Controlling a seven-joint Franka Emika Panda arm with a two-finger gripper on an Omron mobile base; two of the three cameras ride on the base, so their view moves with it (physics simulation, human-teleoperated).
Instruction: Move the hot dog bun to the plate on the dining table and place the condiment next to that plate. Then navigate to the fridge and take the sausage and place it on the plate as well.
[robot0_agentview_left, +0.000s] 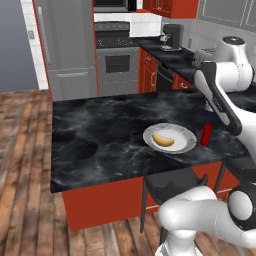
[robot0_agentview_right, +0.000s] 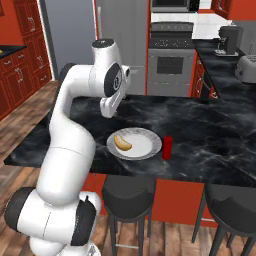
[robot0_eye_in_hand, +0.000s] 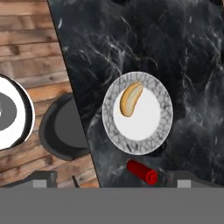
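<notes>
Since the hot dog bun (robot0_eye_in_hand: 131, 99) already sits on the plate (robot0_eye_in_hand: 162, 131) and the condiment (robot0_eye_in_hand: 142, 171) stands just beside that plate, we figure the step in hand is backing off and heading for the fridge (robot0_agentview_left: 67, 45). In the hand view the gripper (robot0_eye_in_hand: 112, 179) hangs high over the table with its jaws spread wide and nothing between them, so we'd say lift straight away without swinging low, since that slim bottle looks easy to tip.

Going left to right in the left base view: wood floor at the left edge, the fridge in the upper left with its doors shut, a steel oven (robot0_agentview_left: 117, 67) next to it at top centre, then the dining table (robot0_agentview_left: 95, 145) filling the middle, with the plate right of centre and the red bottle just right of it. A coffee machine (robot0_agentview_left: 172, 36) sits on the back counter at upper right.

The glossy marble top probably lets things slide a bit. Two dark stools (robot0_agentview_right: 127, 197) are tucked under the near edge, so we'd steer the base clear of those when driving around.
</notes>
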